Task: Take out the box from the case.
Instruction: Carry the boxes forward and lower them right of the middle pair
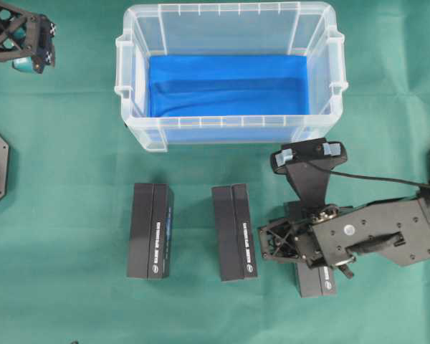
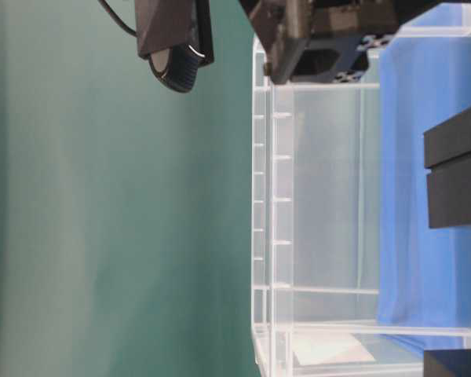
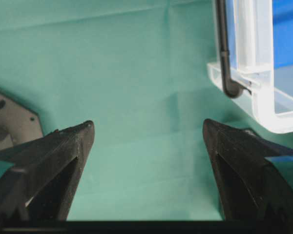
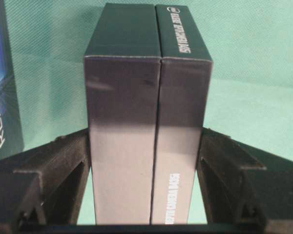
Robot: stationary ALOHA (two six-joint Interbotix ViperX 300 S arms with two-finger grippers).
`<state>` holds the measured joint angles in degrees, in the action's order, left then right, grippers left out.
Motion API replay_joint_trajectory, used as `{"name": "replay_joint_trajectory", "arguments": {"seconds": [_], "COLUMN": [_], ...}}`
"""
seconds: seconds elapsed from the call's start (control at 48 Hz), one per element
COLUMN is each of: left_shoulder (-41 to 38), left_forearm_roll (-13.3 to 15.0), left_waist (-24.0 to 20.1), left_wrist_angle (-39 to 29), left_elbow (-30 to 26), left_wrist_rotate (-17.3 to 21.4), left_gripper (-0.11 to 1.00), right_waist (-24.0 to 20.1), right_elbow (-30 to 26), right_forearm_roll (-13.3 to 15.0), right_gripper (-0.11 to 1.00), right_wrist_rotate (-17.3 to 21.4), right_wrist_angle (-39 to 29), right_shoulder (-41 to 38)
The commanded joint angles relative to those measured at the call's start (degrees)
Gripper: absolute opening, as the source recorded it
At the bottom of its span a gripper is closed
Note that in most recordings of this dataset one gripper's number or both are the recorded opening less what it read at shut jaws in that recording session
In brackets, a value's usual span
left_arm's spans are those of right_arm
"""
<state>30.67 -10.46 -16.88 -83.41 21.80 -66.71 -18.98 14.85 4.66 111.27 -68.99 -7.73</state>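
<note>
Fingers (image 4: 63, 165) of the right end effector (image 4: 146, 170) flank a black box (image 4: 146, 97), pressed to its two long sides, so we read it as gripped, down on the green counter (image 1: 57, 179) outside the case (image 1: 136, 136). We judge the smooth cardboard could slip or tip if the grasp loosens early, knocking the neighbouring boxes (image 1: 150, 229). The box is a rigid, sharp-edged pair of joined halves with a matte sheen. The case is translucent plastic with a blue liner (image 1: 229, 86), holding no box that we see. The left end effector (image 3: 146, 161) hangs spread wide over wrinkled cloth.
</note>
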Motion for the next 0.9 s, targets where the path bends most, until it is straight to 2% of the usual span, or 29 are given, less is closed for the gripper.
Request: {"name": "replay_joint_trajectory", "arguments": {"seconds": [0.0, 0.292, 0.396, 0.458, 0.604, 0.875], "left_shoulder": [0.4, 0.4, 0.4, 0.4, 0.4, 0.4], "left_forearm_roll": [-0.2, -0.2, -0.2, -0.2, -0.2, -0.2], "left_waist": [-0.2, -0.1, -0.1, -0.1, -0.1, 0.1], "left_wrist_angle": [0.2, 0.3, 0.2, 0.2, 0.3, 0.4], "left_elbow": [-0.7, -0.7, -0.7, -0.8, -0.8, -0.7], "left_wrist_rotate": [0.0, 0.0, 0.0, 0.1, 0.0, 0.0], "left_gripper": [0.90, 0.90, 0.90, 0.90, 0.90, 0.90], "right_waist": [-0.2, -0.2, -0.1, -0.1, -0.1, 0.0], "right_elbow": [-0.4, -0.4, -1.3, -2.0, -3.0, -3.1], "right_forearm_roll": [0.0, 0.2, 1.1, 1.9, 3.5, 3.5], "right_gripper": [0.67, 0.67, 0.88, 0.94, 0.90, 0.90], "right_wrist_rotate": [0.0, 0.7, 0.7, 0.7, 0.7, 0.7], "right_wrist_angle": [0.9, -0.4, -3.4, -5.2, -7.0, -6.9], "right_shoulder": [1.3, 1.8, 1.9, 2.1, 2.5, 2.9]}}
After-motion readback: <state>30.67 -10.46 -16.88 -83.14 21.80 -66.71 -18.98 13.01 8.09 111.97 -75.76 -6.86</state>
